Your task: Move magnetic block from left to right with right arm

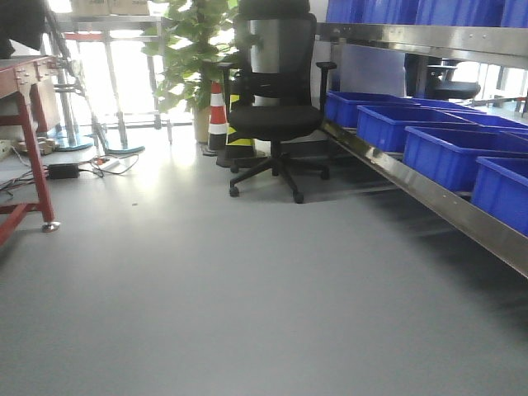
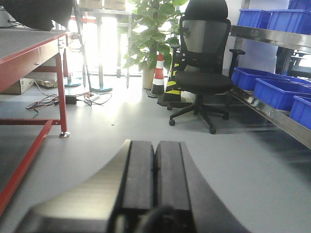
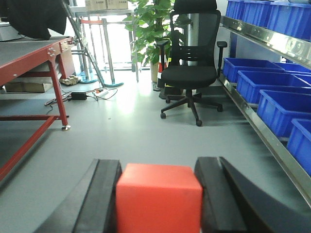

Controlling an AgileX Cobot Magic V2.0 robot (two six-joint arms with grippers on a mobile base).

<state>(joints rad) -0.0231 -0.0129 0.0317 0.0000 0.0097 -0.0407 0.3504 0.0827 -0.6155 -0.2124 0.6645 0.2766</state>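
In the right wrist view the magnetic block (image 3: 159, 196), a plain bright-red cube, fills the space between the two black fingers. My right gripper (image 3: 159, 167) is shut on it and holds it in the air, level with the room, with grey floor beyond. In the left wrist view my left gripper (image 2: 155, 143) is shut, its two black pads pressed together with nothing between them. Neither gripper nor the block shows in the front view.
A black office chair (image 1: 276, 99) stands ahead, with a striped traffic cone (image 1: 217, 115) and a potted plant (image 1: 198, 49) behind it. Blue bins (image 1: 445, 153) line a metal shelf on the right. A red-framed table (image 2: 34, 46) stands on the left, with cables (image 2: 73, 99) on the floor.
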